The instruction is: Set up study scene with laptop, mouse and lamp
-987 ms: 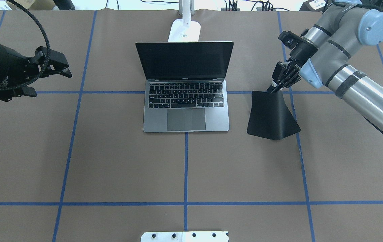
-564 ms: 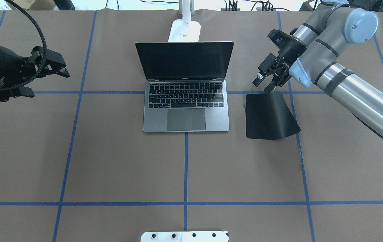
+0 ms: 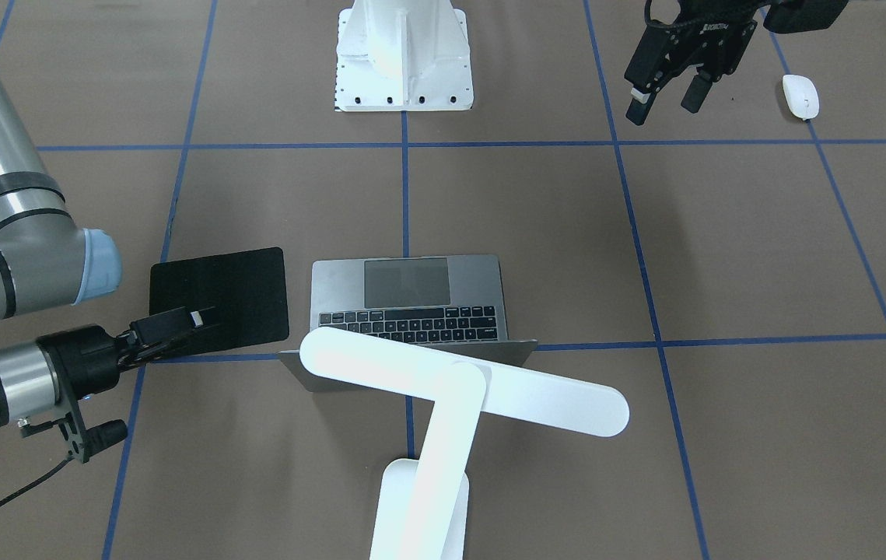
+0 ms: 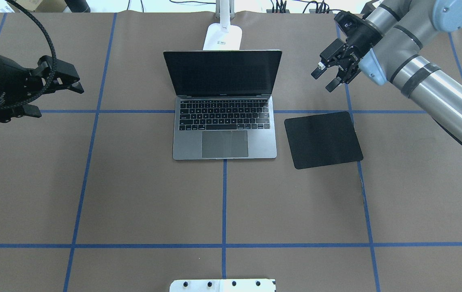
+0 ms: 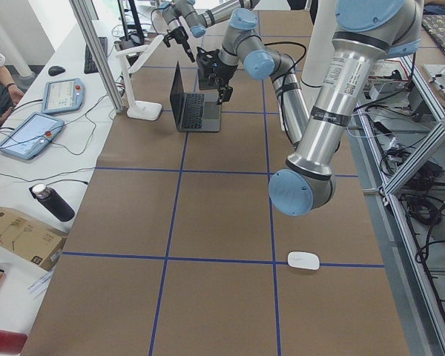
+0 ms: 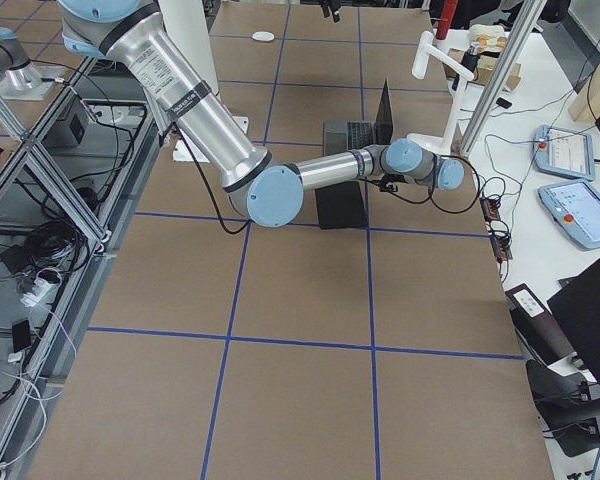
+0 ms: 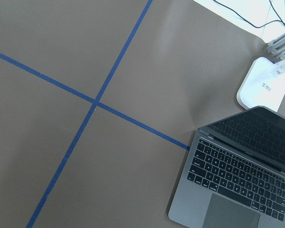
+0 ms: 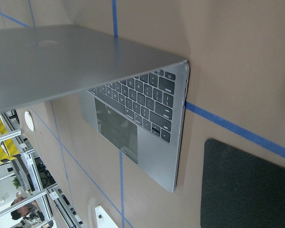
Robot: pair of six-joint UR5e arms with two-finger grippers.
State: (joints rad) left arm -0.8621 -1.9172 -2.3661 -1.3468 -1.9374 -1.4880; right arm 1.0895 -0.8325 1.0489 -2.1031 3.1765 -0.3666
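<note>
The grey laptop (image 4: 224,121) stands open at the table's middle, screen dark; it also shows in the left wrist view (image 7: 237,185) and the right wrist view (image 8: 142,114). The white lamp (image 3: 466,381) stands behind it, head over the lid, base (image 4: 222,36) at the far edge. The white mouse (image 3: 800,96) lies on the robot's left side near its base, out of the overhead view. My left gripper (image 4: 74,83) (image 3: 667,101) is open and empty, in the air near the mouse. My right gripper (image 4: 323,81) is open and empty, above and beyond the laptop's right side.
A flat black square mat (image 4: 322,140) lies on the table right of the laptop, slightly turned. The white bolted robot pedestal (image 3: 404,54) stands at the near middle. Blue tape lines cross the brown table cover. Cables run along the far edge.
My right gripper has let go of the mat's far edge and moved up and away from it. The mat has dropped flat onto the table. The left arm has hardly moved.
</note>
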